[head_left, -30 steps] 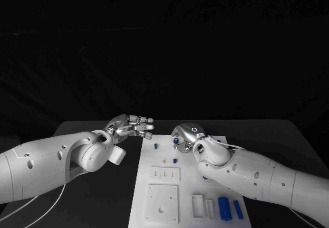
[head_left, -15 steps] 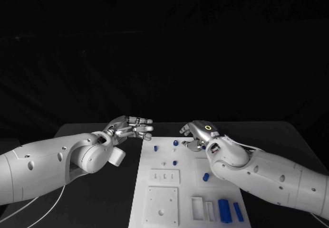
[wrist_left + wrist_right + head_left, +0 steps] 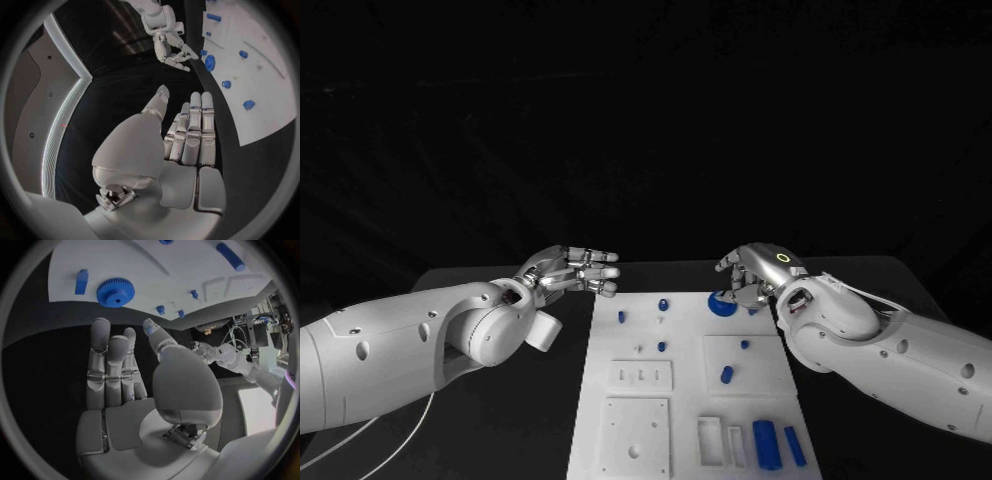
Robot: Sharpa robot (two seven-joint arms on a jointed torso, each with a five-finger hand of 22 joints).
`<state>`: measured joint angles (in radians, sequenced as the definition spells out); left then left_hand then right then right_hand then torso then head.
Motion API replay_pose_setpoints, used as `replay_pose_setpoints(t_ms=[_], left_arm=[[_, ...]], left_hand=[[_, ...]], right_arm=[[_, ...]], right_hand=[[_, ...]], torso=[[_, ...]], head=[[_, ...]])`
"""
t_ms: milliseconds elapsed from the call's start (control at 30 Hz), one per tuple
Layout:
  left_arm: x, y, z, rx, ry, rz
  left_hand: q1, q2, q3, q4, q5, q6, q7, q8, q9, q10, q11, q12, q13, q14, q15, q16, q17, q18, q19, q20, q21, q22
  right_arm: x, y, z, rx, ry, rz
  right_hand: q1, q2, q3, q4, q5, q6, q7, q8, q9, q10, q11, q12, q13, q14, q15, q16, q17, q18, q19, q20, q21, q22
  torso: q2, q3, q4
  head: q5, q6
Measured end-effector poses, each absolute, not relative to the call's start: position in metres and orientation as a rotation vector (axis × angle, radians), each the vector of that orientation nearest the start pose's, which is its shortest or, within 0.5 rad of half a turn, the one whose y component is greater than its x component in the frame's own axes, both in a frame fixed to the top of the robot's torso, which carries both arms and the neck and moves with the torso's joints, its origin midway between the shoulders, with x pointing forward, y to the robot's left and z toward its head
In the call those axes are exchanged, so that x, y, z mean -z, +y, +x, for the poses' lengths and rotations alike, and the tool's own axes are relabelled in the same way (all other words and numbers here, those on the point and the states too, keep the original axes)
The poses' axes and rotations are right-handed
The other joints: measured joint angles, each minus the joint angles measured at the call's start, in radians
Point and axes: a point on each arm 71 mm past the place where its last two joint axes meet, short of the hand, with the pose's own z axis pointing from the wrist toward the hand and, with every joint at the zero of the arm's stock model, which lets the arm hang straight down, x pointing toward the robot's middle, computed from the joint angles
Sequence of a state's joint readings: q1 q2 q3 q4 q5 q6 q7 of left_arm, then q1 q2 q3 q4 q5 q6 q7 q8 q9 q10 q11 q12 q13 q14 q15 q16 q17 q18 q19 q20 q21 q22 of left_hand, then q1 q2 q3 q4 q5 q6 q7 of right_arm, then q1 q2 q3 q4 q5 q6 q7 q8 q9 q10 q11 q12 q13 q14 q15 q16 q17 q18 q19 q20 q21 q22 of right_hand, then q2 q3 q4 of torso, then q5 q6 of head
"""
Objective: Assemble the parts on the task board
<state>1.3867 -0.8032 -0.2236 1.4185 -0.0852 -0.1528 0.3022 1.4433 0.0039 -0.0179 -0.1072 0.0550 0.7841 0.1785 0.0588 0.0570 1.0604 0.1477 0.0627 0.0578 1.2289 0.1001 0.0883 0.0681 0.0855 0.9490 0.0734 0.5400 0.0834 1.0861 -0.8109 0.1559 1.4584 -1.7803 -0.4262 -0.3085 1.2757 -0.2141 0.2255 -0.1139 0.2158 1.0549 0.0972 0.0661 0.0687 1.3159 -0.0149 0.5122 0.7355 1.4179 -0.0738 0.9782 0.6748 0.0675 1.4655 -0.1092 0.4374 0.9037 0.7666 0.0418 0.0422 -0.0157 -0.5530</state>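
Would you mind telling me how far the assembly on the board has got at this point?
Done: a blue gear sits at the far end of the board, but several small blue parts lie loose on it. In hand: nothing; the right robot hand hovers open beside the gear, the left robot hand open off the board's edge. Left: two blue bars lie loose at the near end.

A matte black table [image 3: 502, 275] carries a flat white rectangular task board [image 3: 689, 400], which lies on it lengthwise, running from the near edge toward the far side. The dark tabletop shows as a strip on the board's left and another on its right. In the right wrist view the same white board [image 3: 156, 277] lies flat on the black surface [image 3: 44, 335], its edge meeting the table directly.
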Motion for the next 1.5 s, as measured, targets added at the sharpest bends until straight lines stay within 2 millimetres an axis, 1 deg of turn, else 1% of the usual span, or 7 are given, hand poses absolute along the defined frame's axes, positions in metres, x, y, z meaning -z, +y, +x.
replay_pose_setpoints(t_ms=[67, 133, 200, 333, 667, 900, 1500], left_arm=[[0.162, 0.214, 0.514, 1.484, 1.639, -0.906], [0.162, 0.215, 0.514, 1.484, 1.639, -0.906], [0.162, 0.215, 0.515, 1.483, 1.639, -0.906], [0.163, 0.215, 0.515, 1.481, 1.640, -0.906], [0.163, 0.215, 0.515, 1.479, 1.643, -0.907], [0.164, 0.215, 0.515, 1.479, 1.644, -0.907], [0.164, 0.215, 0.516, 1.476, 1.644, -0.907]], left_hand=[[0.000, 0.000, 0.000, 0.000, 0.000, -0.004, 0.004, 0.000, -0.001, 0.000, 0.000, 0.000, 0.000, 0.000, 0.000, 0.000, 0.000, 0.000, 0.000, 0.000, 0.000, 0.000], [0.000, 0.000, 0.000, 0.000, 0.000, -0.004, 0.004, 0.000, -0.001, 0.000, 0.000, 0.000, 0.000, 0.000, 0.000, 0.000, 0.000, 0.000, 0.000, 0.000, 0.000, 0.000], [0.000, 0.000, 0.000, 0.000, 0.000, -0.004, 0.004, 0.000, -0.001, 0.000, 0.000, 0.000, 0.000, 0.000, 0.000, 0.000, 0.000, 0.000, 0.000, 0.000, 0.000, 0.000], [0.000, 0.000, 0.000, 0.000, 0.000, -0.007, 0.000, 0.000, -0.001, -0.007, 0.000, 0.000, 0.000, 0.000, 0.000, 0.000, 0.000, 0.000, 0.000, 0.000, 0.000, 0.001], [0.000, 0.000, 0.000, 0.000, 0.000, -0.007, 0.000, 0.000, -0.001, -0.007, 0.000, 0.000, 0.000, 0.000, 0.000, 0.000, 0.000, 0.000, -0.001, 0.001, 0.006, 0.002], [0.000, 0.000, 0.004, 0.004, 0.000, -0.011, 0.003, 0.000, -0.001, -0.007, 0.000, 0.000, 0.000, 0.000, 0.000, 0.004, 0.000, 0.000, -0.004, 0.004, 0.006, 0.002], [-0.004, 0.004, 0.003, 0.004, 0.000, -0.011, 0.003, 0.000, -0.001, -0.007, 0.000, 0.000, 0.000, 0.000, 0.000, 0.004, 0.000, 0.000, -0.004, 0.004, 0.006, 0.001]], right_arm=[[0.165, -0.220, 0.507, -0.368, 1.451, -0.113], [0.167, -0.224, 0.509, -0.353, 1.478, -0.117], [0.169, -0.227, 0.510, -0.341, 1.498, -0.117], [0.174, -0.231, 0.515, -0.320, 1.530, -0.113], [0.183, -0.229, 0.523, -0.306, 1.568, -0.101], [0.187, -0.229, 0.526, -0.300, 1.576, -0.090], [0.199, -0.226, 0.528, -0.297, 1.623, -0.081]], right_hand=[[0.001, -0.002, -0.013, 0.000, 0.009, -0.008, 0.000, 0.000, 0.001, -0.096, 0.007, 0.205, 0.156, -0.005, 0.003, 0.060, 0.133, 0.000, -0.001, 0.013, 0.016, 0.038], [-0.001, -0.004, -0.016, 0.002, 0.017, -0.013, 0.005, 0.000, 0.001, -0.110, 0.010, 0.292, 0.201, 0.002, 0.011, 0.086, 0.217, 0.003, -0.004, 0.018, 0.019, 0.062], [-0.007, -0.010, -0.027, 0.014, 0.046, -0.022, 0.008, 0.000, 0.001, -0.110, 0.009, 0.344, 0.225, 0.005, 0.014, 0.093, 0.266, 0.017, -0.001, 0.022, 0.019, 0.078], [-0.008, -0.011, -0.042, 0.023, 0.057, -0.025, 0.008, 0.000, 0.001, -0.117, 0.016, 0.402, 0.227, 0.017, 0.017, 0.073, 0.331, 0.017, -0.001, 0.022, 0.007, 0.118], [-0.013, -0.007, -0.045, 0.027, 0.079, -0.025, 0.008, 0.000, 0.001, -0.106, 0.017, 0.460, 0.266, 0.022, 0.019, 0.083, 0.370, 0.016, -0.001, 0.022, 0.007, 0.155], [-0.022, 0.003, 0.005, 0.028, 0.071, -0.010, 0.004, 0.000, 0.001, -0.097, 0.015, 0.478, 0.280, 0.024, 0.017, 0.090, 0.390, 0.016, 0.000, 0.022, 0.007, 0.177], [-0.028, 0.009, 0.012, 0.035, 0.083, -0.002, 0.004, 0.000, 0.001, -0.088, 0.013, 0.493, 0.301, 0.024, 0.017, 0.097, 0.405, 0.016, 0.000, 0.022, 0.007, 0.206]], torso=[[0.000, 0.0005, -0.0002], [0.000, 0.0004, -0.0001], [0.000, 0.0004, 0.0007], [0.000, -0.0001, 0.0013], [0.001, -0.0024, 0.0040], [0.002, -0.0034, 0.0040], [0.000, -0.0039, 0.0024]], head=[[0.000, 0.000], [-0.004, 0.002], [-0.008, 0.005], [-0.013, 0.009], [-0.021, 0.014], [-0.020, 0.002], [-0.018, -0.009]])
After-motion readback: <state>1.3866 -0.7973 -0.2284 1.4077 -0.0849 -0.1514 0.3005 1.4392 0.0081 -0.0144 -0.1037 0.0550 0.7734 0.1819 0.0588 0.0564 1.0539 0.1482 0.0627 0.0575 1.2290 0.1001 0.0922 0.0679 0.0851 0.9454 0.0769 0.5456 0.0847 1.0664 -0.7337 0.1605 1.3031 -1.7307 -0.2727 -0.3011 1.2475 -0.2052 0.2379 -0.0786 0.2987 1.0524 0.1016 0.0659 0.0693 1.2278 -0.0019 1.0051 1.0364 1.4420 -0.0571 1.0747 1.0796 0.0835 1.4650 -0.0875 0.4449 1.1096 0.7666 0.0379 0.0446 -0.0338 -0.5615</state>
